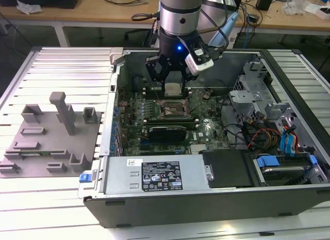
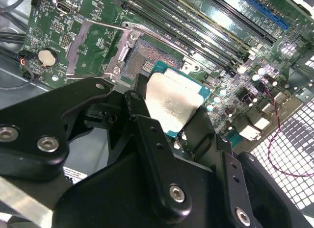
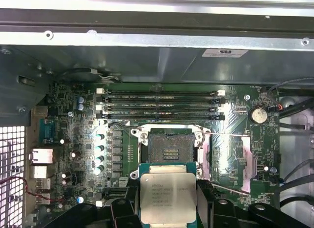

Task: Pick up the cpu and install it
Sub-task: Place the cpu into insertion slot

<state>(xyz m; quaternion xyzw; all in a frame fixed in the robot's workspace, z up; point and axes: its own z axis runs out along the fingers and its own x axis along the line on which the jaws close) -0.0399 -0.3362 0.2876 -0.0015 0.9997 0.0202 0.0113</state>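
Your gripper [image 1: 172,91] is pinching the cpu [image 1: 172,87] by two of its sides, inside the open computer case [image 1: 206,206]. In the exterior view the cpu hangs in the air over the green motherboard [image 1: 209,127], close to the dark square socket [image 1: 172,110], and it is not in the socket. That view also shows you the grey tray with upright blocks [image 1: 46,142], which lies outside the case on the exterior view's left, well apart from the gripper. The first wrist view looks straight down. There you see the cpu's silver top just beside the socket, and the socket's little gold pads are bare. The long memory slots [image 3: 159,104] lie on the far side of the socket, and a round coin battery [image 3: 257,115] sits off to one side. The second wrist view looks from the side. It shows you the socket's shiny metal frame [image 2: 91,44] flipped open and the black fingers [image 2: 140,103] pressed on the cpu's green rim. The fingers hide part of the board below.
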